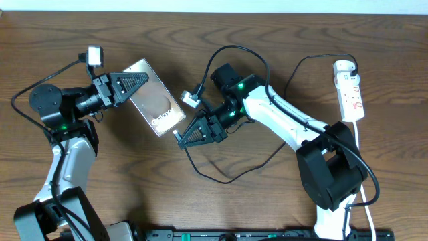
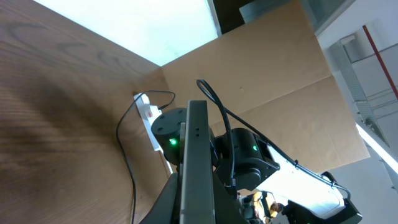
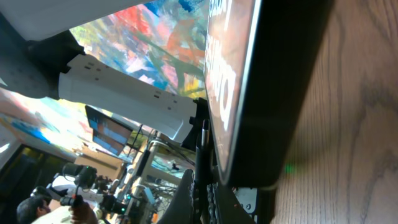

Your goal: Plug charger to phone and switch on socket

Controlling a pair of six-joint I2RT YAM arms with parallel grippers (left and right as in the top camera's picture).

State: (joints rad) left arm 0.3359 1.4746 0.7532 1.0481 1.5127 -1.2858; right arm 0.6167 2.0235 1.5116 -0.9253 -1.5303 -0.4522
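Left gripper [image 1: 138,81] clamped on phone [image 1: 157,100]. Right gripper [image 1: 182,137] pinched shut, I reckon on charger [image 1: 227,181] tip. Phone's Galaxy end just ahead of its jaws. I'd align with the port and push straight, slowly. Socket [image 1: 350,90] well behind.

Left arm [image 1: 69,155] and right arm [image 1: 284,122]: white links, black round joints, green lights [image 1: 235,86] lit, black cables [image 1: 249,51]. Left gripper [image 1: 146,76] and right gripper [image 1: 179,138]: black, triangular, ribbed.
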